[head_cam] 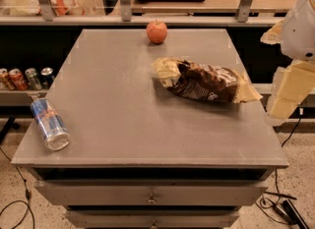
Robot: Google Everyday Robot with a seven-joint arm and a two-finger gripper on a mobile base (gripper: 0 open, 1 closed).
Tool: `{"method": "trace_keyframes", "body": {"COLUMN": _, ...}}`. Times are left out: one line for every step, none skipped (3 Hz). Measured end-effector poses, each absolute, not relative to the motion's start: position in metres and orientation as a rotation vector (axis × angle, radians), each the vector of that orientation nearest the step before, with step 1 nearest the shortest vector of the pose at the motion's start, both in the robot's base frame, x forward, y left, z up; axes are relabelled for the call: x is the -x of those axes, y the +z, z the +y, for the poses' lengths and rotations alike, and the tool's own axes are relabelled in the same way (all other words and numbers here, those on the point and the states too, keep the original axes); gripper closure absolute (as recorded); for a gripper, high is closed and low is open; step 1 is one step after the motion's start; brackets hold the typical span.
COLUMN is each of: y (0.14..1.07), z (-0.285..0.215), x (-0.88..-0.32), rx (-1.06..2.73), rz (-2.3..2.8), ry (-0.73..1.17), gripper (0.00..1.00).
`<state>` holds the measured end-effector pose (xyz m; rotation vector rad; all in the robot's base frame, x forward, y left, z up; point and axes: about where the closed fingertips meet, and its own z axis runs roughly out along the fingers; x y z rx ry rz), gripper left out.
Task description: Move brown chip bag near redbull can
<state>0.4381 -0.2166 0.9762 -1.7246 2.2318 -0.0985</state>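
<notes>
The brown chip bag lies crinkled on the grey table, right of centre, with cream-yellow ends. The redbull can lies on its side near the table's front-left corner, silver top facing the front. My gripper hangs off the table's right edge, beside and just right of the bag's right end, below the white arm joint. It holds nothing that I can see.
A red apple stands at the table's far edge. A row of small cans sits on a low shelf to the left. A rail with glass panels runs behind the table. Cables lie on the floor.
</notes>
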Motion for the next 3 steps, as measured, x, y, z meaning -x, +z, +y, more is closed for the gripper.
{"method": "trace_keyframes", "body": {"y": 0.974, "z": -0.214, "x": -0.445, "rx": 1.719, "rz": 2.227, "ry": -0.086, "gripper": 0.00}}
{"method": "trace_keyframes", "body": {"y": 0.960, "z": -0.205, "x": -0.469, "rx": 1.707, "rz": 2.250, "ry": -0.077, "gripper": 0.00}}
{"method": "trace_keyframes", "body": {"y": 0.934, "z": -0.193, "x": -0.495, "rx": 1.702, "rz": 2.289, "ry": -0.103, "gripper": 0.00}}
